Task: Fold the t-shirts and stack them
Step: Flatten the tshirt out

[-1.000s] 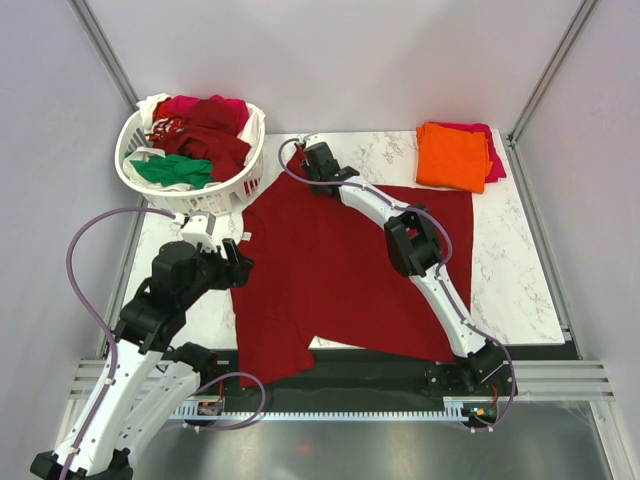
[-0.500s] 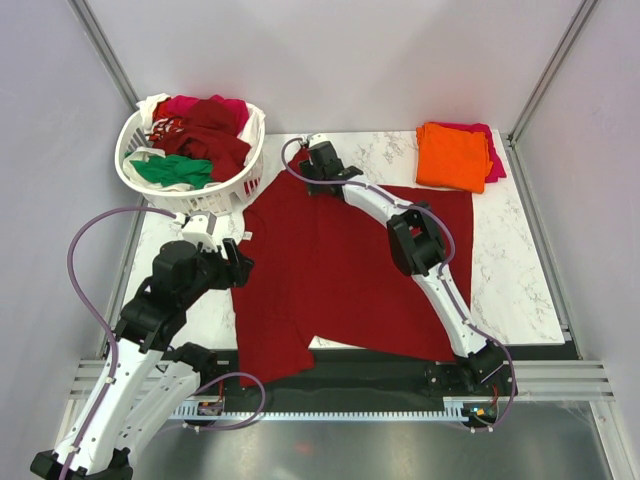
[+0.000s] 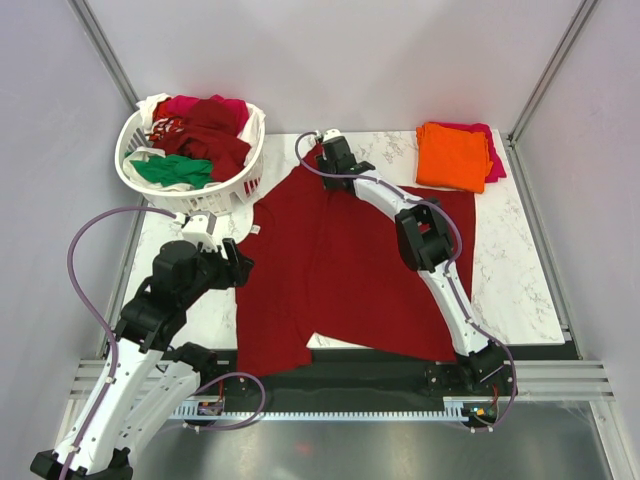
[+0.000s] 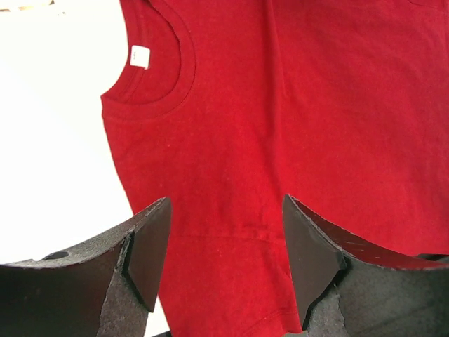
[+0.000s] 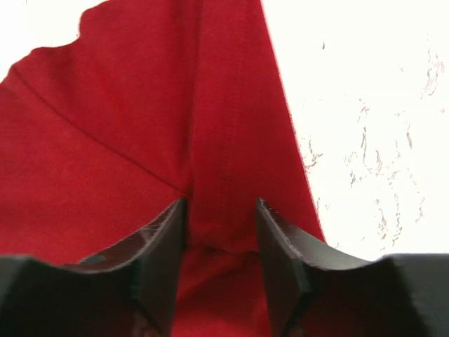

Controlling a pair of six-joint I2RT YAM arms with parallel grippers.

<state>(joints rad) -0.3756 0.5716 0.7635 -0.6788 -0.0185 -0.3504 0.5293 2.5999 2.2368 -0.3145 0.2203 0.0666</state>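
Observation:
A dark red t-shirt (image 3: pixel 340 270) lies spread on the marble table. My right gripper (image 3: pixel 330 165) is at its far edge, half open around a bunched fold of the fabric (image 5: pixel 221 210). My left gripper (image 3: pixel 238 265) is open and hovers well above the shirt's left side (image 4: pixel 226 210), below the collar with its white label (image 4: pixel 140 56). A folded orange t-shirt (image 3: pixel 452 155) lies on a magenta one (image 3: pixel 492 160) at the far right. More shirts fill the basket: dark red (image 3: pixel 215 135), green (image 3: pixel 170 170), magenta (image 3: pixel 185 103) and white (image 3: pixel 150 105).
The white lattice basket (image 3: pixel 190 195) stands at the far left corner, just beyond my left gripper. Grey walls and metal posts enclose the table. The shirt's near sleeve hangs over the table's near edge (image 3: pixel 400 350).
My right gripper has moved right along the far edge, dragging the shirt's far part with it; the shirt's left side shifted and the collar now shows. The left arm has barely moved.

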